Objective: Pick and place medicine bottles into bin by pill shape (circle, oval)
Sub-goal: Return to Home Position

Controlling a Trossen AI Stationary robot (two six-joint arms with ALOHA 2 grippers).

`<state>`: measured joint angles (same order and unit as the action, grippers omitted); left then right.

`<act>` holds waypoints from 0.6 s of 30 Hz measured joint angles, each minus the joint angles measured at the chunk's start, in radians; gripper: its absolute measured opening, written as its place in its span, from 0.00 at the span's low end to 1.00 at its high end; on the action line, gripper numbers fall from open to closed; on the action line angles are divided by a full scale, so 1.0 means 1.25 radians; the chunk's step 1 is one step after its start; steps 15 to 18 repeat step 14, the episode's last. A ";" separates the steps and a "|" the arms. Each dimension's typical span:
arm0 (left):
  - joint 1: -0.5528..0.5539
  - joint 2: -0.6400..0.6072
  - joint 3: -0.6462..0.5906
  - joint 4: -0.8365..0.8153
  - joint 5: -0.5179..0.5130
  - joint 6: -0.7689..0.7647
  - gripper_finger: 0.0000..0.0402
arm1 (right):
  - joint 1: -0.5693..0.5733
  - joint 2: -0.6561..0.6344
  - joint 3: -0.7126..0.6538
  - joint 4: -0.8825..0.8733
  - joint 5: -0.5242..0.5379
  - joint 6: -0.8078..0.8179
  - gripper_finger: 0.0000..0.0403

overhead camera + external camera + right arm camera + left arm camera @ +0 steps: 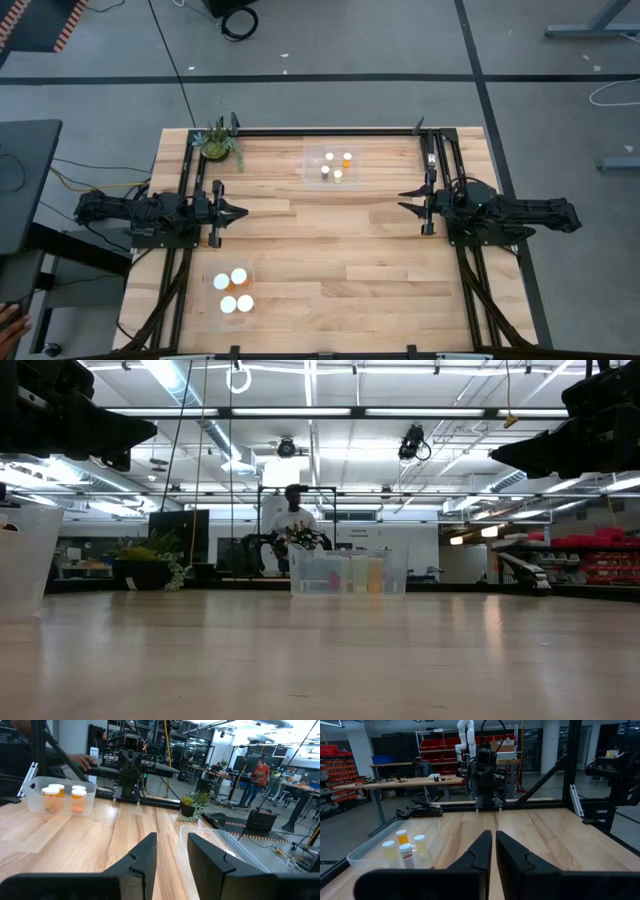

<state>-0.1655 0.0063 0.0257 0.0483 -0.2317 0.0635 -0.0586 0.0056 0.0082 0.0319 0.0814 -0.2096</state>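
Observation:
Four narrower-capped bottles stand in a clear bin [332,165] at the table's far middle; this bin also shows in the left wrist view [395,847]. Four wider-capped bottles stand in a second clear bin [232,292] at the near left, which also shows in the right wrist view [61,796]. My left gripper [243,212] hovers over the table's left side, shut and empty, also seen in its own wrist view [494,847]. My right gripper [402,200] hovers over the right side, open and empty, also seen in its own wrist view [172,855]. Both are high above the tabletop.
A small green potted plant [218,145] stands at the far left corner. Bare wood lies between the two grippers and toward the near right. Black frame rails run along the table's left and right sides. A person [292,510] sits beyond the far edge.

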 joint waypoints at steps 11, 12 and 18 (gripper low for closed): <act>0.000 0.000 0.000 0.000 0.000 0.000 0.07 | 0.000 0.000 0.000 0.000 0.000 0.000 0.29; 0.000 0.000 0.000 0.000 0.000 0.000 0.08 | 0.000 0.000 0.000 0.000 0.000 0.000 0.29; 0.000 0.000 0.000 0.000 0.000 0.000 0.08 | 0.000 0.000 0.000 0.000 0.000 0.000 0.29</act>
